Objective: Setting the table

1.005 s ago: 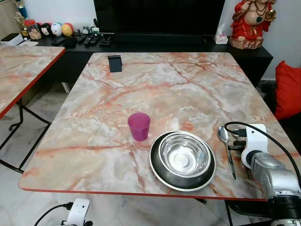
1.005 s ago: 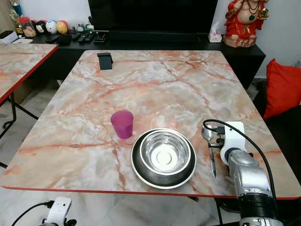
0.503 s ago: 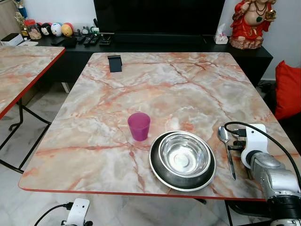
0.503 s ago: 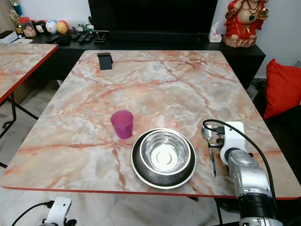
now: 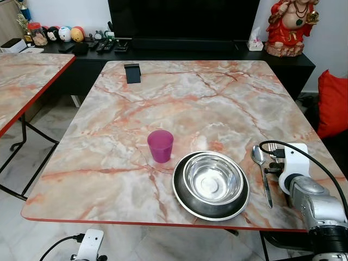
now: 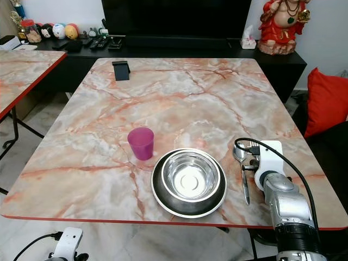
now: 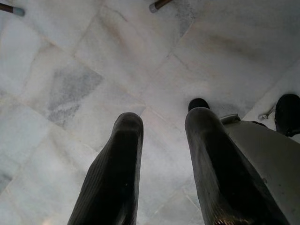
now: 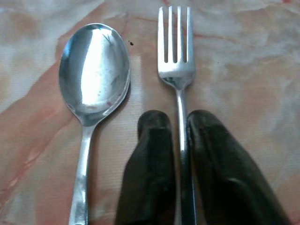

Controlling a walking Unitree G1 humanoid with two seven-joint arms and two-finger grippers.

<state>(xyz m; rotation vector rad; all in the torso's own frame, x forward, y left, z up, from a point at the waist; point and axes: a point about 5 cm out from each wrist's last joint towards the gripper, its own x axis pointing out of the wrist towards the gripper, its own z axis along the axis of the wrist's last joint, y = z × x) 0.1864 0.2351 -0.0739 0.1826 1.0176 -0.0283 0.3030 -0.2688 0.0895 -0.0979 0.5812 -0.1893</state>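
A steel bowl (image 5: 212, 179) sits in a dark plate (image 5: 182, 198) near the front edge of the marble table (image 5: 179, 103). A purple cup (image 5: 160, 145) stands just left of the plate. To the plate's right lie a spoon (image 5: 261, 163) and a fork (image 8: 177, 56), side by side and parallel. My right gripper (image 8: 180, 122) is low over the table, shut on the fork's handle, with the fork resting on the marble. The spoon (image 8: 93, 75) lies just beside its fingers. My left gripper (image 7: 161, 126) hangs open above the tiled floor.
A small black stand (image 5: 132, 73) sits at the table's far left. A second marble table (image 5: 27, 76) is on the left, a dark TV console (image 5: 163, 49) with a red statue (image 5: 288, 27) behind, and a red cushion (image 5: 333, 103) to the right.
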